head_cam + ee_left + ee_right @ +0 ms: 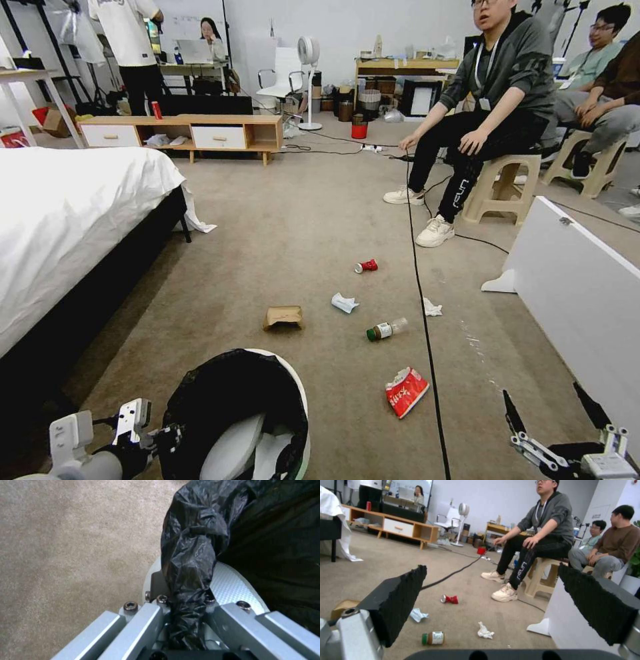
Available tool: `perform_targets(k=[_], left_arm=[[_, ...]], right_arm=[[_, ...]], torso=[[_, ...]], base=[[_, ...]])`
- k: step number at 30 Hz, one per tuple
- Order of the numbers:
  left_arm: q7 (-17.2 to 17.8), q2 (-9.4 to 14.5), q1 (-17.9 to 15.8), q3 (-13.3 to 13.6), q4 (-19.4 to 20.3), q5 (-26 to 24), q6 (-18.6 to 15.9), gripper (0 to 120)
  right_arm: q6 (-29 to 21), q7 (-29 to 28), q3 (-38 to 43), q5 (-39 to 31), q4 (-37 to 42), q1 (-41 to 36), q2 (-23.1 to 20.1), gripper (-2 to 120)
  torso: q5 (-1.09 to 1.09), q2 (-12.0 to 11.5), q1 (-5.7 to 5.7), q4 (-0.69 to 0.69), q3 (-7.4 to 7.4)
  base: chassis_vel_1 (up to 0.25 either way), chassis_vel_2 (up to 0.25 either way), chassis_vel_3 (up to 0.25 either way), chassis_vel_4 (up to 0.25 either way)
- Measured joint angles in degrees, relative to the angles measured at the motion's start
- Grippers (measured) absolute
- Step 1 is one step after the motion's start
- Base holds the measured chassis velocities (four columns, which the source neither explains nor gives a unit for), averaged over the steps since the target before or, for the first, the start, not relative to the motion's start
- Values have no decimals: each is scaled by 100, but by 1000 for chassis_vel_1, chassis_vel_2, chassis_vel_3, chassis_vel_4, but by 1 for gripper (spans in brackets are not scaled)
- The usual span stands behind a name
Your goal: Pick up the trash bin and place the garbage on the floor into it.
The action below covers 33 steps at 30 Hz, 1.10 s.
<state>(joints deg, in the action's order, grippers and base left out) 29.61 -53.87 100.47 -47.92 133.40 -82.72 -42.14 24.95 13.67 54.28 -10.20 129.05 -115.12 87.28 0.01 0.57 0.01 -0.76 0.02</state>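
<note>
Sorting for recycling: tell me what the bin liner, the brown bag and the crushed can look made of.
Liner of the trash bin: thin glossy black plastic film, crinkled.
Brown bag: matte paper, seemingly, creased and flattened.
Crushed can: probably thin metal, red-painted, dented with a silvery end.

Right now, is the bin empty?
No. The trash bin, held by the left claw, has white items inside its black liner.
</note>
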Motion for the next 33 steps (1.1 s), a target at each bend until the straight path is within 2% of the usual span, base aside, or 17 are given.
perform_targets(k=[16,22,26,33], left_arm=[[-10,-7,-22,8,5,5,0,1],[-18,1,-23,5,4,4,1,1],[-21,4,-23,5,5,2,1,1],[-21,-3,-30,19,5,6,4,1]], right_arm=[[-10,56,6,-34,4,-14,38,100],[-10,78,-10,-37,2,-3,62,100],[-10,87,-7,-71,3,-3,57,100],[-10,107,-8,-81,4,-2,55,100]], torso=[[-2,-1,0,1,0],[-5,-1,-1,5,0],[-6,-1,0,0,-1],[-9,-1,-1,-1,-1]], base=[[0,0,0,0],[-42,63,50,-55],[-71,79,77,-89],[-86,95,74,-104]])
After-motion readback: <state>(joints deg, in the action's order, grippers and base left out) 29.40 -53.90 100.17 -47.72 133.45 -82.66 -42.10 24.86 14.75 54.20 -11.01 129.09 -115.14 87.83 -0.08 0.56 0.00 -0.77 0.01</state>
